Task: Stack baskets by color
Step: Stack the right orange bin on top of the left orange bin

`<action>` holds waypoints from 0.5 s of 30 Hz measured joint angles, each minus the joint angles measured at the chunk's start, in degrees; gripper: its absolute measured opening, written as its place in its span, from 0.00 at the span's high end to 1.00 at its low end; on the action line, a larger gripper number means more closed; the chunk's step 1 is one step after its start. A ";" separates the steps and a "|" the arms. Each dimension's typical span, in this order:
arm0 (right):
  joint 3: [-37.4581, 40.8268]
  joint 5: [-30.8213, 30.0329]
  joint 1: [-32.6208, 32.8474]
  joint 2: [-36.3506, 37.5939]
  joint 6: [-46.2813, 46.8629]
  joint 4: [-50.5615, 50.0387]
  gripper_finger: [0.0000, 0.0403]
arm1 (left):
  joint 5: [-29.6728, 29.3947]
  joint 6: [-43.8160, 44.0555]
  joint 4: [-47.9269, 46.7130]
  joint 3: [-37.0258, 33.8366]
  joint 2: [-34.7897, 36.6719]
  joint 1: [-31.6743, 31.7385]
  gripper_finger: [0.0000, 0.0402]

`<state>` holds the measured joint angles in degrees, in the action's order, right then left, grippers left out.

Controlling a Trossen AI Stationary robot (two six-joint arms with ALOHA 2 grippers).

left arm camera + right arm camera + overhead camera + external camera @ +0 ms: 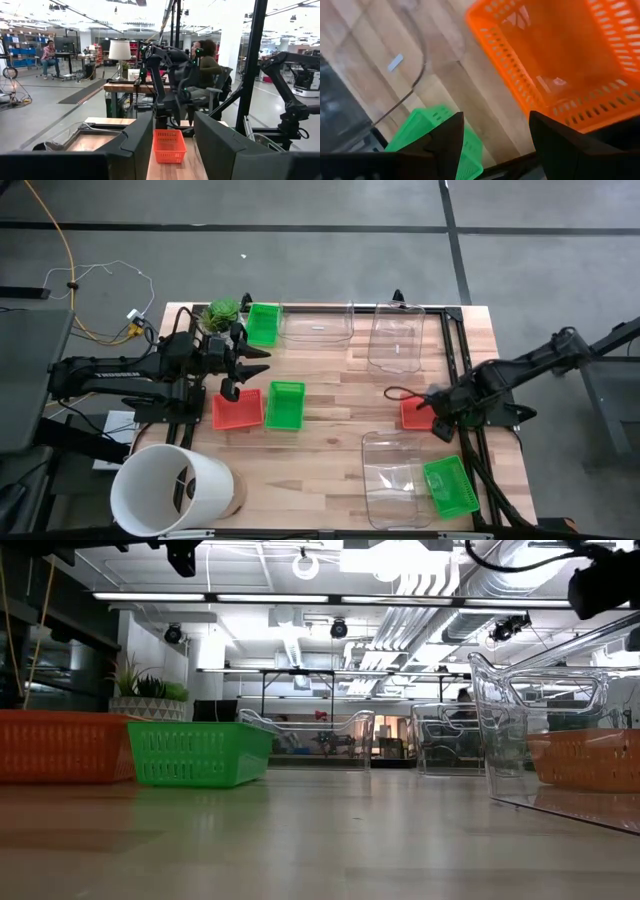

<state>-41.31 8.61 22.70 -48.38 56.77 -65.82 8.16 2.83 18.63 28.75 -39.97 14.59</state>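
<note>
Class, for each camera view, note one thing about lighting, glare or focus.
High view: even light, clear tubs hard to see against the table. Low view: ceiling lights glare, bare tabletop soft in the foreground. Left wrist view: bright background, dark fingers blurred. Right wrist view: red basket and green basket blurred, close up.
</note>
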 joint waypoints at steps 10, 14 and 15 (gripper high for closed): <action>-0.01 -9.53 11.03 -8.03 -3.91 3.43 0.48 | 0.00 0.00 0.00 0.00 0.00 -0.02 0.67; -0.01 -10.13 12.93 -11.36 -4.17 3.06 0.48 | 0.00 0.00 0.00 0.00 0.00 -0.01 0.67; -0.01 -10.12 13.25 -12.10 -4.21 2.69 0.48 | 0.00 0.00 0.00 0.00 0.00 -0.01 0.67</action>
<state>-41.32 -1.51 35.95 -60.48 52.56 -63.13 8.16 2.83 18.63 28.75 -39.97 14.58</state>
